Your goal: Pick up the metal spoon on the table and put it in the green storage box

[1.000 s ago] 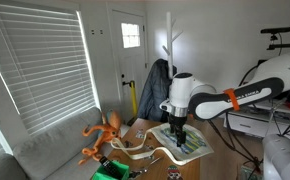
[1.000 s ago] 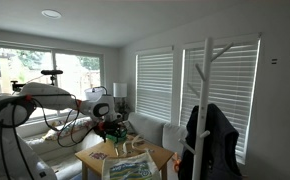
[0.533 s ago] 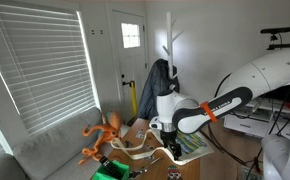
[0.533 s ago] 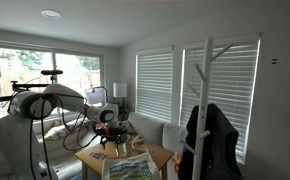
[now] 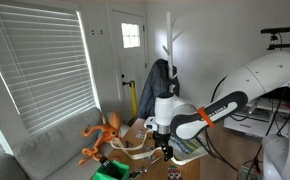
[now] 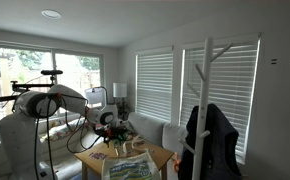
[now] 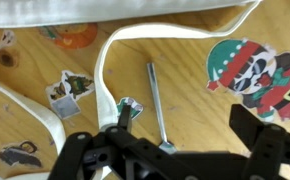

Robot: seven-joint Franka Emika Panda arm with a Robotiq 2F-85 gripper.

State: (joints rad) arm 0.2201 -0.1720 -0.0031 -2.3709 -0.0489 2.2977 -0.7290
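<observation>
Gripper (image 7: 180, 158) (jaws spread wide, nothing between them) has swung off the patterned tote bag (image 5: 193, 147) and come low over the spoon (image 7: 156, 98), lying flat on the table (image 7: 190, 55) beside a white strap (image 7: 103, 75), so grasping looks next, the green box (image 5: 107, 172) after.

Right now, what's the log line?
gripper: open, over metal spoon | metal spoon: lying on table, ungrasped | green storage box: not reached
</observation>
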